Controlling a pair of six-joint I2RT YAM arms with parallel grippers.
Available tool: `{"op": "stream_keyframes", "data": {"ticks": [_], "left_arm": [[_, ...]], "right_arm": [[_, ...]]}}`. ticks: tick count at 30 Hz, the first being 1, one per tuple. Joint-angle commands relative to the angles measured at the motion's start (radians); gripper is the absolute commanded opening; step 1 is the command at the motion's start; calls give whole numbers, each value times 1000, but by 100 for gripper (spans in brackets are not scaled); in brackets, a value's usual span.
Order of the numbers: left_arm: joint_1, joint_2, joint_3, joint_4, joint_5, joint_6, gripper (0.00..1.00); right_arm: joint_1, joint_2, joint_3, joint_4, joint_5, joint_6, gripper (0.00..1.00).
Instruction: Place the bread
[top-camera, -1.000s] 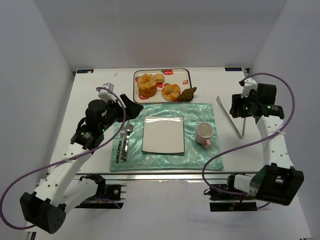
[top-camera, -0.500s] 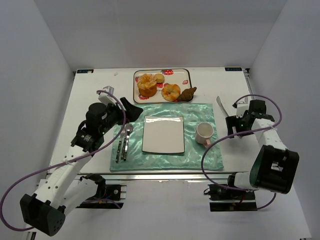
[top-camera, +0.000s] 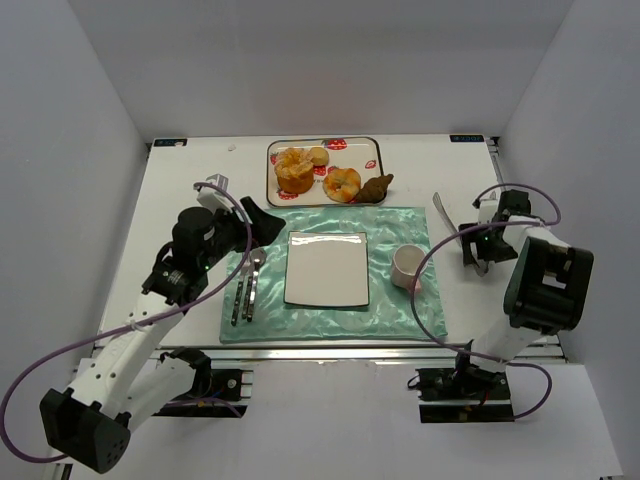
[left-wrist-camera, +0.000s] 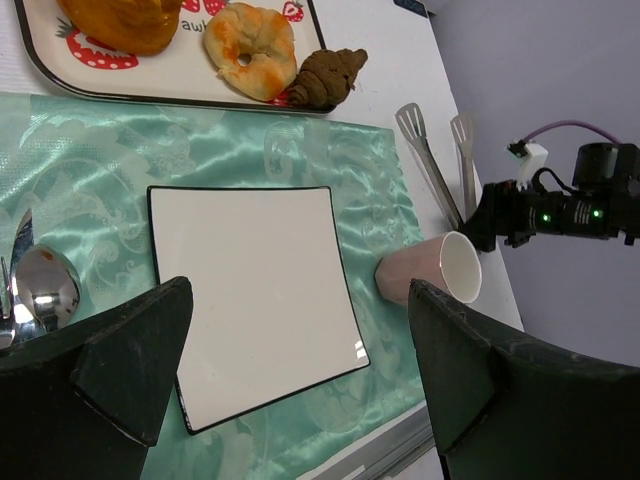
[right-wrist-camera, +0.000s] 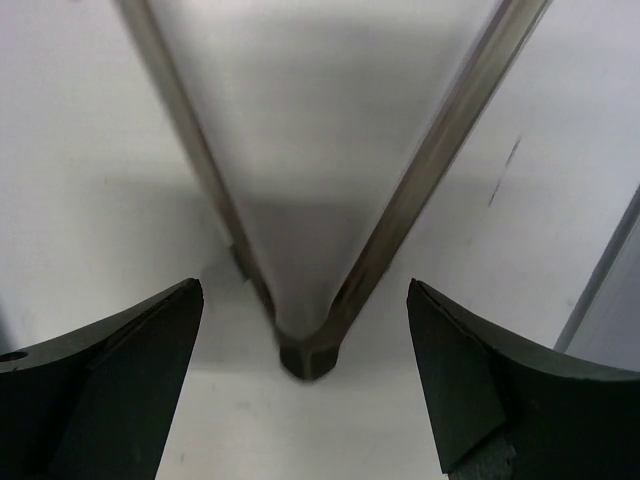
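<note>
The left gripper (top-camera: 262, 217) hangs at 10 o'clock of the plate (top-camera: 327, 268), jaws wide with nothing between them. A fork and spoon (top-camera: 245, 285) lie on the green mat (top-camera: 400, 312) at the plate's 9 o'clock. The bread (top-camera: 293, 170) sits on the tray (top-camera: 270, 172) at 12 o'clock, its croissant (top-camera: 377, 186) overhanging the tray's rim at 4 o'clock. A cup (top-camera: 408, 268) stands upright at the plate's 3 o'clock. Beyond the mat, the right gripper (right-wrist-camera: 305, 290) is spread wide, straddling the hinge of the tongs (right-wrist-camera: 305, 355) without touching them.

white arms (top-camera: 125, 345), black joints, black wedge end effector fingers (left-wrist-camera: 120, 360), purple cables (left-wrist-camera: 565, 127).
</note>
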Motion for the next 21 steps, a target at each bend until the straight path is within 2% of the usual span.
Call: {"op": "stream_keyframes", "data": {"ticks": [1, 8, 18, 21], "left_arm": [[4, 6, -1, -4, -8, 11, 98], [4, 65, 53, -5, -7, 16, 98], [4, 77, 68, 1, -9, -4, 98], [4, 74, 79, -13, -9, -4, 98]], "right_arm": [[-8, 80, 125, 61, -58, 34, 88], [-7, 251, 314, 25, -133, 42, 86], [-7, 305, 296, 87, -139, 10, 84], [-7, 295, 261, 135, -145, -7, 77]]}}
